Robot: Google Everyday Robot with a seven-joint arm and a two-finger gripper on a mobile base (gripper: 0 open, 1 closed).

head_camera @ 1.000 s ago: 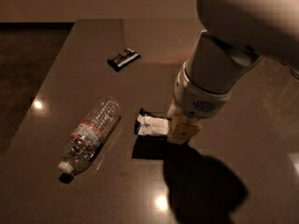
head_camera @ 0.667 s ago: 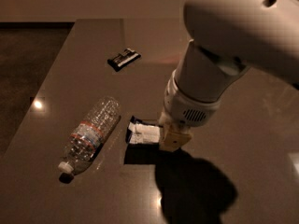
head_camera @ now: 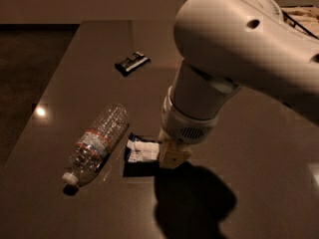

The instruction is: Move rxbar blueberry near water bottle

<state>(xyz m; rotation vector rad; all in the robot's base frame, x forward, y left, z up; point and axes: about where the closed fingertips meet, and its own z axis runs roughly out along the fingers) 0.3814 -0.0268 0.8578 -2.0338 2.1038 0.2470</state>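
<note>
The end effector (head_camera: 174,156), low over the table (head_camera: 259,148), is at one end of the rxbar blueberry (head_camera: 142,151), which extends from it toward the water bottle (head_camera: 97,143) lying just beyond.

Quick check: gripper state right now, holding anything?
Gripper: down at the end of the rxbar blueberry farthest from the water bottle; open, closed or holding cannot be told.

arm (head_camera: 239,39): white rounded shell | wrist (head_camera: 190,126): grey vent | hand (head_camera: 174,157): cream, below wrist
</note>
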